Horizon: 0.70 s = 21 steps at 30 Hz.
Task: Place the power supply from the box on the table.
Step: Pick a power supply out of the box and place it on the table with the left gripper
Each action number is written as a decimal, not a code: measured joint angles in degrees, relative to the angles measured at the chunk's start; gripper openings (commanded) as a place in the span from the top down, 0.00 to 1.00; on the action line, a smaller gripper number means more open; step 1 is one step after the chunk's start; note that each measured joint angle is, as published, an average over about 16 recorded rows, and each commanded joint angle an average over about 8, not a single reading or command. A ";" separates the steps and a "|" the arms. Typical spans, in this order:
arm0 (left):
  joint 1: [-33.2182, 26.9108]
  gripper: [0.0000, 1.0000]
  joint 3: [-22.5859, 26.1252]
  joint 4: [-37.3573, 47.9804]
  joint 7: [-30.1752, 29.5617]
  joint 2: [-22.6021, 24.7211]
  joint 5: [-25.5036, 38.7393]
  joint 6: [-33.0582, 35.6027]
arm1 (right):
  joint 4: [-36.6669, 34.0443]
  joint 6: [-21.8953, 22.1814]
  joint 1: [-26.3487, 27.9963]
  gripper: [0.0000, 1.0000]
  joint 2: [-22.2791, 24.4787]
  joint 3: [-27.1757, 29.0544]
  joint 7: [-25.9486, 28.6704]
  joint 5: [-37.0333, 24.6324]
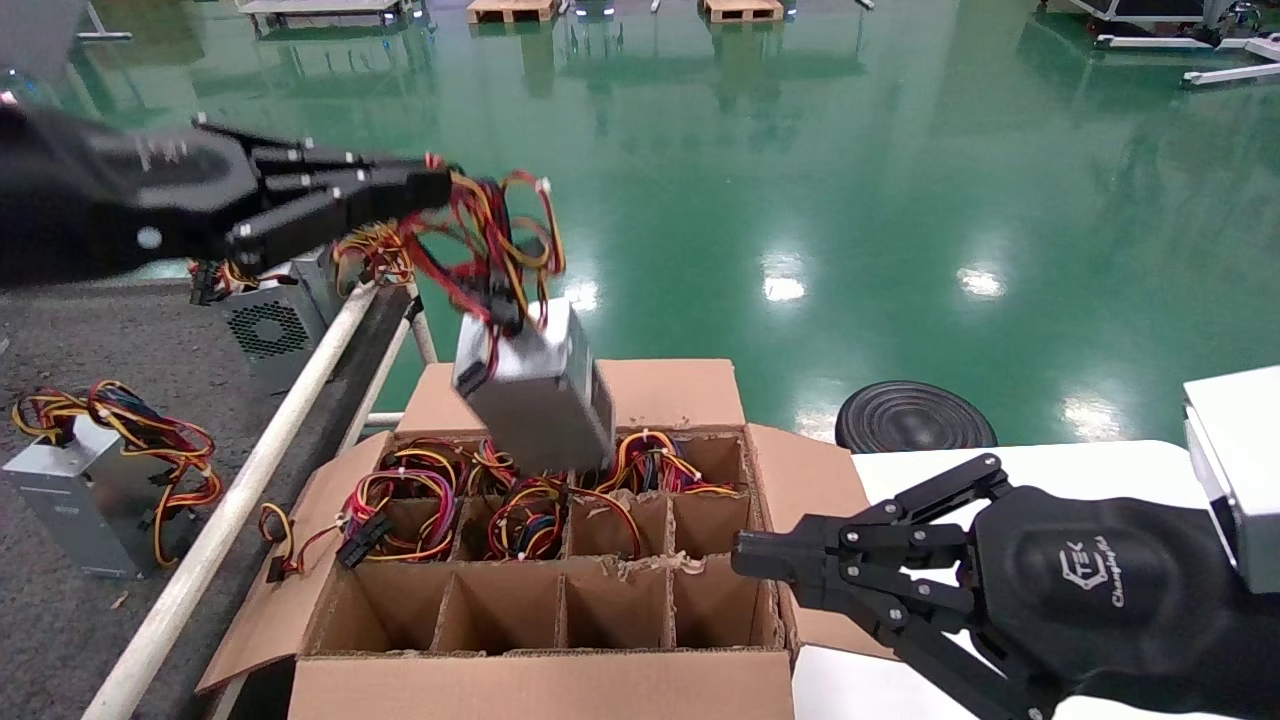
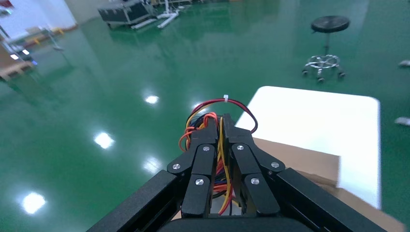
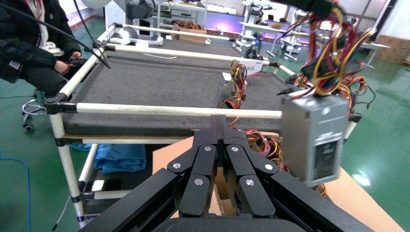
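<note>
Left gripper point(image 1: 435, 185) clamps wires, power supply point(image 1: 535, 390) dangling above box point(image 1: 560, 690)

A glossy green floor point(image 1: 800, 180) fills the room, mirroring ceiling lights. Wooden pallets point(image 1: 740, 10) lie at 12 o'clock. A black round stool point(image 1: 915, 418) stands at 3 o'clock, beside a smooth white tabletop point(image 1: 1050, 465). White-railed carts point(image 1: 1230, 60) stand at 10 o'clock.

Power supply point(image 1: 535, 385) is showing a brushed silver-grey metal case, wires point(image 1: 490, 235) in glossy plastic insulation. Box point(image 1: 560, 600) is looking like matt brown corrugated cardboard; table point(image 1: 90, 350) is looking rough dark grey, rails point(image 1: 250, 470) smooth white.
</note>
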 measured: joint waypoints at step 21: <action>-9.34 1.00 4.92 17.93 17.09 6.51 10.99 0.10 | 0.00 0.00 0.00 1.00 0.00 0.00 0.00 0.00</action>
